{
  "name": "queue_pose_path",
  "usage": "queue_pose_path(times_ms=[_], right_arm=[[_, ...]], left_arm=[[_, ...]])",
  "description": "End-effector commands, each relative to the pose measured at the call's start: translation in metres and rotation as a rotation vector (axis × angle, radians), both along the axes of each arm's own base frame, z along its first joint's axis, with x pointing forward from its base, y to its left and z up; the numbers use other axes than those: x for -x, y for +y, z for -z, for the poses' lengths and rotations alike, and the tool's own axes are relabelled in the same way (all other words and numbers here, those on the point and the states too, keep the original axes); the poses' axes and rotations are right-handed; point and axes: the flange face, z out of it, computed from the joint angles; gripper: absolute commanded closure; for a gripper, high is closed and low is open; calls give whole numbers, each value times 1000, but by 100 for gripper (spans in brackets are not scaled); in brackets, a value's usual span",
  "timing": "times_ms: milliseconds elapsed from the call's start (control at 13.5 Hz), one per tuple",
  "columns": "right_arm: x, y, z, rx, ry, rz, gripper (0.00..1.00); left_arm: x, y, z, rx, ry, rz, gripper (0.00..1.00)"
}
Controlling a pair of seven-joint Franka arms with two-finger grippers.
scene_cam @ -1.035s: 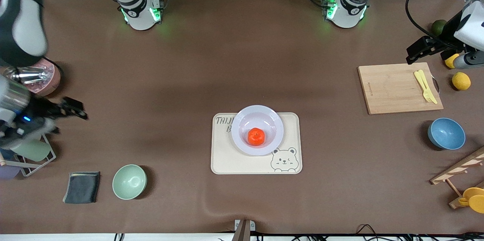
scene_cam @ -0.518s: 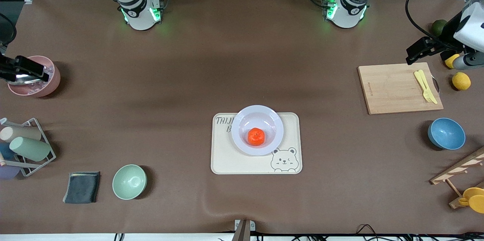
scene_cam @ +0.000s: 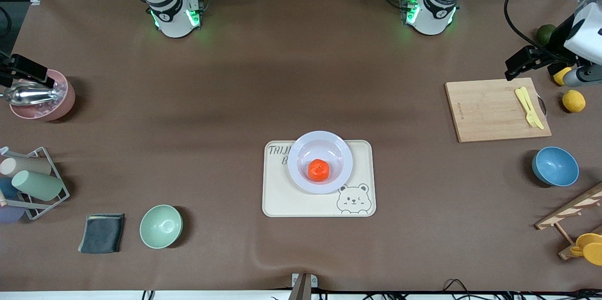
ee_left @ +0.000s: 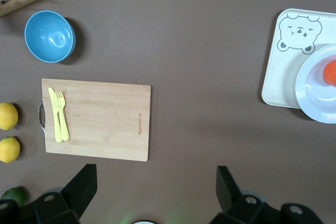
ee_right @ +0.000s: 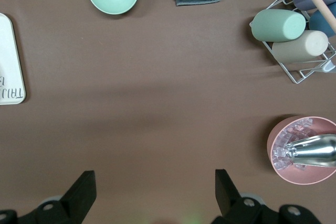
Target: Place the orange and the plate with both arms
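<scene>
Front view: brown table (scene_cam: 235, 102), the orange (scene_cam: 319, 169) sits in the plate (scene_cam: 301, 149) on the bear tray (scene_cam: 291, 203). Right gripper (scene_cam: 19, 72) hangs over the pink bowl (scene_cam: 61, 107), left gripper (scene_cam: 522, 62) over the cutting board (scene_cam: 489, 112).

Left wrist view: fingers (ee_left: 81, 184) spread wide, empty, plate (ee_left: 310, 90) well off.

Right wrist view: fingers (ee_right: 84, 187) released too.
</scene>
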Motion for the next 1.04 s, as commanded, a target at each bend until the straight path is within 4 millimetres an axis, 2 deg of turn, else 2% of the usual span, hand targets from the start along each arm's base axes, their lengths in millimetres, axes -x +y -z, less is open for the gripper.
queue_pose_path(times_ms=[0, 444, 518, 739, 961], right_arm=[[10, 1, -7, 13, -8, -25, 0], [11, 10, -13, 12, -28, -99, 0], [19, 9, -25, 14, -54, -98, 0], [38, 18, -44, 14, -96, -113, 0], [46, 21, -42, 13, -99, -108, 0]], left_arm=[[-1, -1, -1, -4, -9, 12, 0], [3, 2, -7, -4, -14, 12, 0], [4, 2, -8, -4, -12, 13, 0], [2, 4, -7, -14, -11, 21, 0], [6, 2, -17, -3, -27, 24, 0]])
